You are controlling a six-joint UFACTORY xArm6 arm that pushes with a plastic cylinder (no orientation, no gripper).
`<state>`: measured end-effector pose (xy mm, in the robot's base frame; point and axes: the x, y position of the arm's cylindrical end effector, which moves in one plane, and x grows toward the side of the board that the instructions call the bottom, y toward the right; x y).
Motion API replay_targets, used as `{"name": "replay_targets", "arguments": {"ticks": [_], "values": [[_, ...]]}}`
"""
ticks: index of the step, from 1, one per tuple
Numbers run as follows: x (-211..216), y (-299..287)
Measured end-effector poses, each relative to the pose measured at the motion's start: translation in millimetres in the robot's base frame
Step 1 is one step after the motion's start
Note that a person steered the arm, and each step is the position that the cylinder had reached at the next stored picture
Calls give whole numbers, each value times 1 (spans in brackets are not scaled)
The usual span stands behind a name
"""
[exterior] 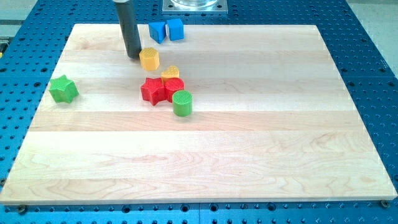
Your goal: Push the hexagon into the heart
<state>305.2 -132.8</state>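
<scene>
A yellow hexagon block (149, 58) sits near the board's top, left of centre. A yellow heart block (170, 73) lies just below and to its right, a small gap between them. The heart touches a cluster: a red star (152, 90), a red block (175, 86) and a green cylinder (182, 102). My tip (133, 56) stands just to the left of the hexagon, very close to it or touching; the dark rod (129, 28) rises to the view's top.
Two blue blocks (157, 31) (176, 28) sit side by side at the board's top edge, right of the rod. A green star (63, 89) lies near the board's left edge. The wooden board (249, 155) rests on a blue perforated table.
</scene>
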Motion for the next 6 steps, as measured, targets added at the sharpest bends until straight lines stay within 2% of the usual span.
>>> {"name": "replay_targets", "arguments": {"ticks": [1, 2, 3, 4, 5, 6], "values": [[67, 6], [48, 4], [-11, -11], [-16, 9], [64, 28], [77, 1]]}}
